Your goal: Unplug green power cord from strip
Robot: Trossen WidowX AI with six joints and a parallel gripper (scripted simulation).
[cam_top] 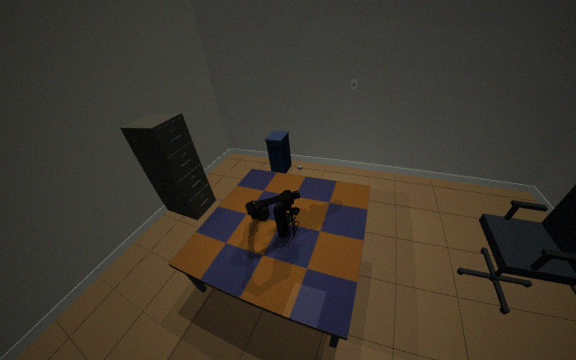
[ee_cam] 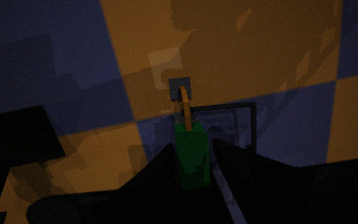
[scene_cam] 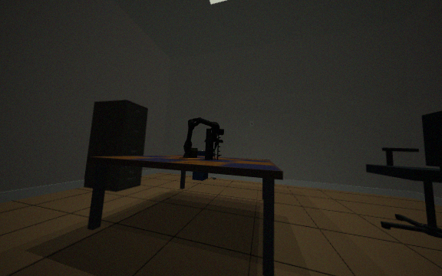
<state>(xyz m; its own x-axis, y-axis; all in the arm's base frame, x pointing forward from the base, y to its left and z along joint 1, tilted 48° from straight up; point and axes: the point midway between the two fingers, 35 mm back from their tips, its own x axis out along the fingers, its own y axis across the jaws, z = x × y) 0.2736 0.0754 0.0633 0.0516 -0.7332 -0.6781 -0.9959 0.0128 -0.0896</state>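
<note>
A green plug [ee_cam: 194,157] with an orange cord [ee_cam: 187,112] shows in the wrist view; the cord runs up to a small grey square [ee_cam: 174,90]. My gripper [ee_cam: 192,146] is partly open. Its two black fingers lie on either side of the plug, with a narrow gap showing at each tip. A dark upright block [cam_top: 281,226] [scene_cam: 209,146] stands on the table beside the arm's hand; it may be the power strip, but the dark picture does not tell. The plug's seat in the strip is hidden.
My black arm [cam_top: 270,201] [scene_cam: 206,122] reaches over the checkered table [cam_top: 338,255] [scene_cam: 267,167]. A thin black frame [ee_cam: 254,125] lies right of the plug in the wrist view, and a dark slab [ee_cam: 22,135] is at the left. A cabinet and a chair stand off the table.
</note>
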